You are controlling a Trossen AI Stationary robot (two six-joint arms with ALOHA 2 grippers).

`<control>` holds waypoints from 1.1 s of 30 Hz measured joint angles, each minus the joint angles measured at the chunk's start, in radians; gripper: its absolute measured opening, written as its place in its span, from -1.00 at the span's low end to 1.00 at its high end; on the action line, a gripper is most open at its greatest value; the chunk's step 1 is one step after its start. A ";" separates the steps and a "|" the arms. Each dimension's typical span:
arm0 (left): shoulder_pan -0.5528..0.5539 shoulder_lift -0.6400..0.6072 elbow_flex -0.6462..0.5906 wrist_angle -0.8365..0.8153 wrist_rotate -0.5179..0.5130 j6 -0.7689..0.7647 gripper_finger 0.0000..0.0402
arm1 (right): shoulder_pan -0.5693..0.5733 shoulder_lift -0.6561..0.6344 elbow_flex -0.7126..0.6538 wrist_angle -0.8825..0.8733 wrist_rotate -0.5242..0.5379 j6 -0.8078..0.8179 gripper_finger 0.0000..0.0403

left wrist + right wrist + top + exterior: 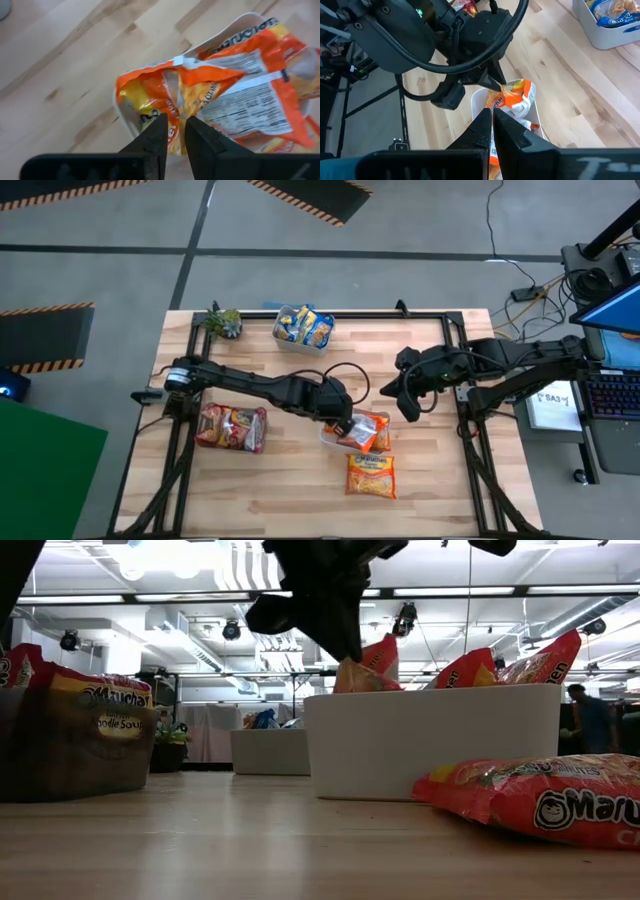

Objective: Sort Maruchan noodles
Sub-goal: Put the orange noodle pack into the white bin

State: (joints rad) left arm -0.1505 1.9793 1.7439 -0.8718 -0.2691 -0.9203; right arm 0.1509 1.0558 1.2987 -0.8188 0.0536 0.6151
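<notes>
My left gripper [342,423] hangs over a white tray [330,437] at the table's middle and is shut on an orange Maruchan packet [165,95]. More orange packets [372,430] lie in that tray. Another orange packet [371,476] lies flat on the table, nearer the near edge. My right gripper [397,398] hovers shut just right of the tray, touching nothing. Red packets fill a dark tray [232,428] on the left. Blue-and-yellow packets sit in a grey-white tray [303,327] at the far edge. My left gripper pinches the orange packet between its two fingers at the crinkled upper end [506,90], coming from above and pointing down. The packet stands on end and tilted, its lower part [352,680] behind the white tray's wall [430,740].
A small potted plant [225,322] stands at the far left corner. Black frame rails [460,395] run along the table's sides and far edge. Bare wood [280,490] shows along the near edge, left of the loose orange packet.
</notes>
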 joint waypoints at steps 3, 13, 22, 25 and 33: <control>0.001 0.000 0.001 -0.044 -0.001 0.000 -0.75 | 0.000 0.006 0.000 -0.001 0.000 0.001 -0.96; 0.003 -0.003 0.007 -0.159 -0.001 -0.005 -0.74 | 0.000 0.026 -0.001 -0.017 0.002 -0.003 -0.96; 0.002 -0.006 0.090 -0.164 -0.001 0.028 -0.62 | 0.000 0.025 -0.002 -0.104 0.001 0.003 -0.96; 0.003 -0.006 0.102 -0.150 -0.012 0.015 -0.49 | 0.000 0.021 -0.002 -0.131 0.001 0.003 -0.96; 0.001 -0.002 0.074 -0.028 -0.056 -0.028 -0.15 | 0.000 0.021 -0.003 -0.128 0.002 -0.012 -0.96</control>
State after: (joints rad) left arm -0.1497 1.9778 1.8183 -0.8993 -0.3255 -0.9482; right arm 0.1505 1.0767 1.2953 -0.9472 0.0559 0.6031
